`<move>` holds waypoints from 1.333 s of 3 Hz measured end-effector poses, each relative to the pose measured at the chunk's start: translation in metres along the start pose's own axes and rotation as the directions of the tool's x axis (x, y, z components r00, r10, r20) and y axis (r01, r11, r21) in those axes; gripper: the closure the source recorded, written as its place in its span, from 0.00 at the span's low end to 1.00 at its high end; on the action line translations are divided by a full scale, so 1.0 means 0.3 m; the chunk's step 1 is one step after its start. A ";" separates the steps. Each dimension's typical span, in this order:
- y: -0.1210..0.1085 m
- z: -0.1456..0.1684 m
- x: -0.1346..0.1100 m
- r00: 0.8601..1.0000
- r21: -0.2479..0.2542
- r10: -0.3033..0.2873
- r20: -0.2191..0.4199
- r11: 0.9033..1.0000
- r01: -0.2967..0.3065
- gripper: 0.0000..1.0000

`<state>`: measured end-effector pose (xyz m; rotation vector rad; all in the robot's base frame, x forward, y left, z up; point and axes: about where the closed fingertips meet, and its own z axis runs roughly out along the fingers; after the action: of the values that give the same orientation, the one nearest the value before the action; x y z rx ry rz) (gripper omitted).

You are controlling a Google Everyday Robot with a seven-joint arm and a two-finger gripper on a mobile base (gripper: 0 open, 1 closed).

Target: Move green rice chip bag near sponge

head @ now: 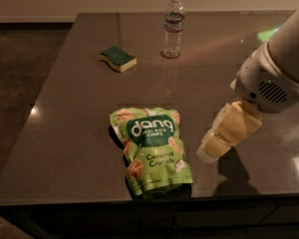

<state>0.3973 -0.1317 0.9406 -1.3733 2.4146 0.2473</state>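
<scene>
The green rice chip bag (152, 151) lies flat near the front edge of the dark table, its "dang" panel facing up. The sponge (118, 58), dark green on top and pale yellow below, lies far back to the left, well apart from the bag. My gripper (212, 149) comes in from the right on the white arm. Its pale yellow fingers point down and left, just right of the bag's right edge and a little above the table. It holds nothing.
A clear water bottle (173, 27) stands upright at the back, right of the sponge. The table (70, 133) ends at the front just below the bag, and its left edge borders dark floor. A green glare patch (269, 34) shows at the back right.
</scene>
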 end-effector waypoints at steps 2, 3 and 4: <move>0.081 0.194 -0.099 0.998 0.032 0.007 0.059 0.999 -0.008 0.00; 0.128 0.244 -0.143 0.998 0.007 0.000 0.061 1.000 0.000 0.00; 0.178 0.264 -0.170 0.999 -0.007 -0.003 0.052 1.000 0.003 0.00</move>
<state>0.3924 -0.0384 0.8859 -1.3570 2.3713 0.2876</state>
